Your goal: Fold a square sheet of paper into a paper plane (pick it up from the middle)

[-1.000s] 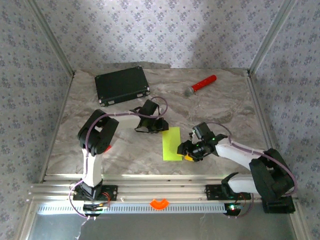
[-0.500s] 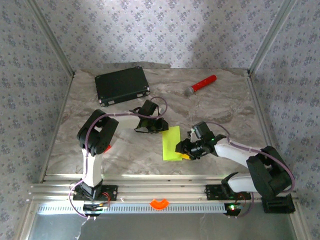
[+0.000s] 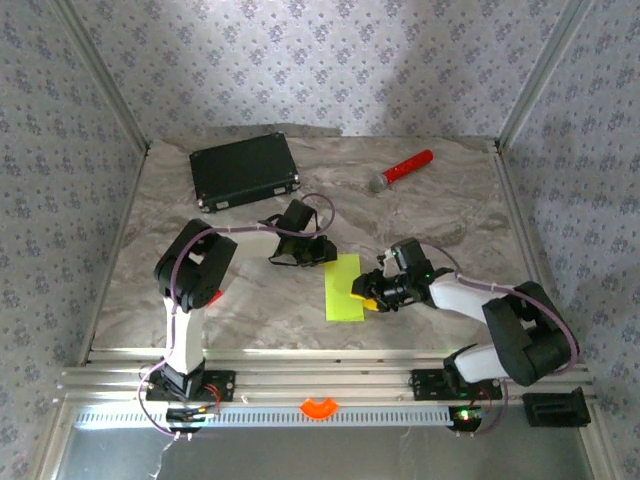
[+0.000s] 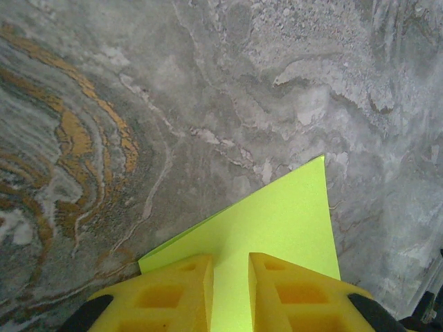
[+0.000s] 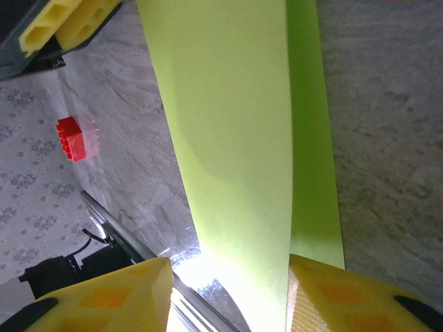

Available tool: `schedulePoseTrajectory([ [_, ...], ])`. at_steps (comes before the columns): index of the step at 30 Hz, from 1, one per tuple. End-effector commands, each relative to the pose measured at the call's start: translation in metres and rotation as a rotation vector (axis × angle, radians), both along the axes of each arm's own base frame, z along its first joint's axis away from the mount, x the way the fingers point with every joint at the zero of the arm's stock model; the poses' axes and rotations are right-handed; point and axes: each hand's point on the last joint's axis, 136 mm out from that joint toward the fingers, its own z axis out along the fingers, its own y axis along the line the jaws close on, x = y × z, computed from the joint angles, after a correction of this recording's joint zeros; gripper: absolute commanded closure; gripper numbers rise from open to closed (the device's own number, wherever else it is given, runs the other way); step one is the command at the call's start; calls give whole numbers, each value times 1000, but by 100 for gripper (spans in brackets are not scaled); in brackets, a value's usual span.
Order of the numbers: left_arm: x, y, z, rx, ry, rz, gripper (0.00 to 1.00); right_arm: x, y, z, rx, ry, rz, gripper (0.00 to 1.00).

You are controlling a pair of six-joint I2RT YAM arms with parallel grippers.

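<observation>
Leftmost on the grey marble-veined table (image 3: pixel 450 210) lies one black case (image 3: pixel 245 170), flat and rectangular with pale metal edging, well apart from everything else. Next comes the left arm, a black and white elbow trailing a thin purple cable. The left gripper (image 3: pixel 325 257) sits at the far left corner of the square sheet of paper (image 3: pixel 343 288). From the left wrist its two fingers (image 4: pixel 166 294) are blocky yellow plastic with recessed pockets, drawn almost together so that just a slim slot stands between them. Lime paper shows in that slot and a pointed corner of it spreads on the stone beyond. Whether the fingers pinch the sheet or merely press on it cannot be told.

One small red studded block (image 5: pixel 71 138) rests on the table beside the left arm.

The sheet, thin, matte and unmarked, lies near the table's middle between the two grippers, doubled over into a narrow upright rectangle. From the right wrist two layers show: a brighter flap on top and a darker strip along its right side.

The right gripper (image 3: pixel 366 292) meets the sheet's right edge. Its two yellow fingers (image 5: pixel 104 297) stand wide apart with the paper running between them, not clamped.

Farther right, toward the back, lies one microphone (image 3: pixel 402 168), with a red handle and a grey mesh head.
</observation>
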Motion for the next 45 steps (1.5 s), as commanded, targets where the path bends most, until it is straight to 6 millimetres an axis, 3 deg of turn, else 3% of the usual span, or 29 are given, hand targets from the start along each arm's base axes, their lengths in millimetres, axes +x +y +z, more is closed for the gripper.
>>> schedulePoseTrajectory([
  [1,-12,13,-24,73,51,-7,78,7,2,4,52,-11,6,60],
  [6,-11,11,-23,68,52,-13,77,17,-4,0,81,-13,14,76],
  [23,-10,6,-14,53,44,-32,76,21,-5,-13,117,11,32,92],
  [26,-6,4,0,39,14,-36,74,23,-6,-13,109,13,22,95],
  [30,4,3,36,24,-75,-30,58,29,-6,-11,89,5,-15,96],
  [35,11,11,74,23,-194,-11,51,43,-8,-10,70,-11,-102,96],
  [40,3,26,85,21,-270,11,51,58,-7,-8,85,-27,-160,96],
  [45,-17,28,93,-24,-345,-32,54,60,-6,-6,100,-27,-146,89],
])
